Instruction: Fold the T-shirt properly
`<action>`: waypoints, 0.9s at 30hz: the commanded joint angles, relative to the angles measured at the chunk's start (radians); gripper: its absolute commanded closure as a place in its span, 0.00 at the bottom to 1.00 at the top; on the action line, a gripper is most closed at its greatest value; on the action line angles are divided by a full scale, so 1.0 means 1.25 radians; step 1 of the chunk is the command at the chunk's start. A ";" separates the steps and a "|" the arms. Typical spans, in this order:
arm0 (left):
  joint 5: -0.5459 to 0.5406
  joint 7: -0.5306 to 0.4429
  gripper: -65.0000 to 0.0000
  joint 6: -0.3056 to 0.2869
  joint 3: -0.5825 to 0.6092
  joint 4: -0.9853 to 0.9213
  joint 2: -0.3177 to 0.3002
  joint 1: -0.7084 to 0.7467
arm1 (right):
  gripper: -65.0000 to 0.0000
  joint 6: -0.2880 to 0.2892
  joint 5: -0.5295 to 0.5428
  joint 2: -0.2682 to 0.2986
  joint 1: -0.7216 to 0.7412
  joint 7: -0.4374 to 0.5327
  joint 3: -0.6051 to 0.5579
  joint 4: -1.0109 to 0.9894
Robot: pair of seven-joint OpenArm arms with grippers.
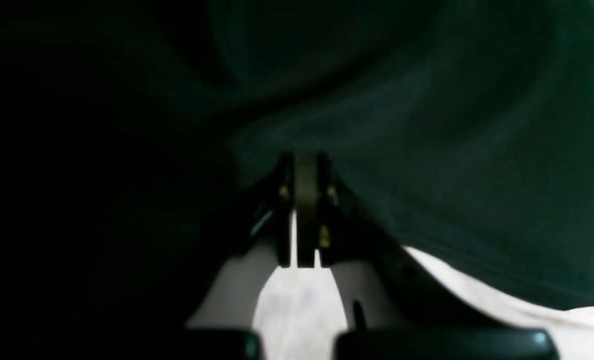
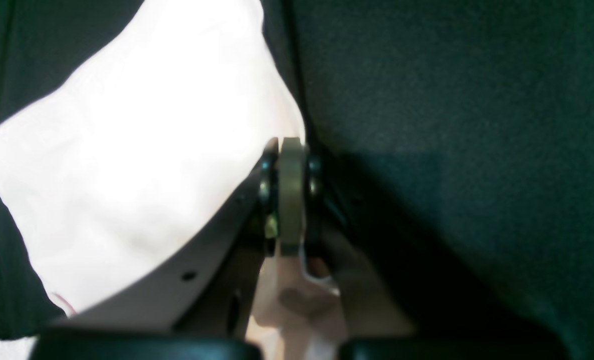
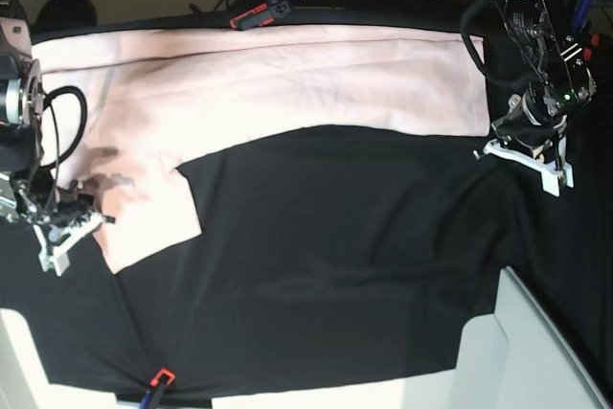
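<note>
Only the base view shows the whole pale pink cotton T-shirt, laid lengthwise along the far edge of the black table cloth. Left gripper is clenched beside its hem; right gripper is clamped on the sleeve edge.

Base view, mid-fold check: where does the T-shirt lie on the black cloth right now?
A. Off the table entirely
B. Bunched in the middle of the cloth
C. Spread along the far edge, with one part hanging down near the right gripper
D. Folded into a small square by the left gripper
C: the T-shirt stretches as a long pink band across the far side of the black table cloth, with a flap coming down beside the right gripper.
</note>
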 commanded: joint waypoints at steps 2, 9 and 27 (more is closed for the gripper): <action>-0.007 -0.011 1.00 -0.001 -0.002 0.027 -0.010 -0.012 | 1.00 0.012 0.001 0.003 0.015 -0.010 0.003 0.007; -0.007 -0.010 1.00 -0.001 -0.002 0.028 -0.011 -0.004 | 1.00 0.012 0.001 0.003 0.018 -0.010 -0.001 0.007; -0.008 0.051 0.50 -0.001 -0.012 -0.026 -0.010 0.042 | 1.00 0.012 0.001 0.003 0.014 -0.010 -0.002 0.007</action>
